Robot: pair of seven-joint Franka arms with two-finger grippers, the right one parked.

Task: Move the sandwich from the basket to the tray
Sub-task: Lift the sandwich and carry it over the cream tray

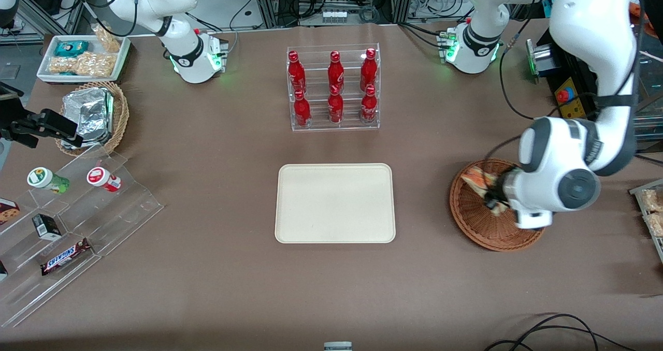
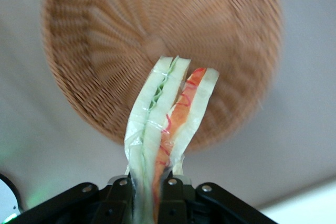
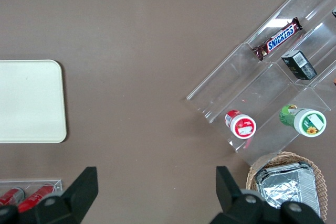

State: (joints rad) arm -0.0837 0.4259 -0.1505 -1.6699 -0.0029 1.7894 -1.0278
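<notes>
The reddish-brown wicker basket [image 1: 484, 219] sits toward the working arm's end of the table; it also shows in the left wrist view [image 2: 157, 40], below the gripper and with nothing in it. My left gripper [image 1: 496, 191] hangs above the basket, shut on the wrapped sandwich [image 1: 479, 180]. In the left wrist view the sandwich [image 2: 168, 114] with its green and orange-red layers is pinched at its narrow end between the gripper [image 2: 152, 192] fingers, held clear of the basket. The cream-beige tray [image 1: 335, 203] lies bare in the middle of the table, and shows in the right wrist view [image 3: 29, 100].
A clear rack of red bottles [image 1: 334, 89] stands farther from the camera than the tray. Toward the parked arm's end are a tan basket of foil packets [image 1: 93, 115], a white snack tray [image 1: 83, 58] and a clear stepped shelf [image 1: 67, 227] of snacks.
</notes>
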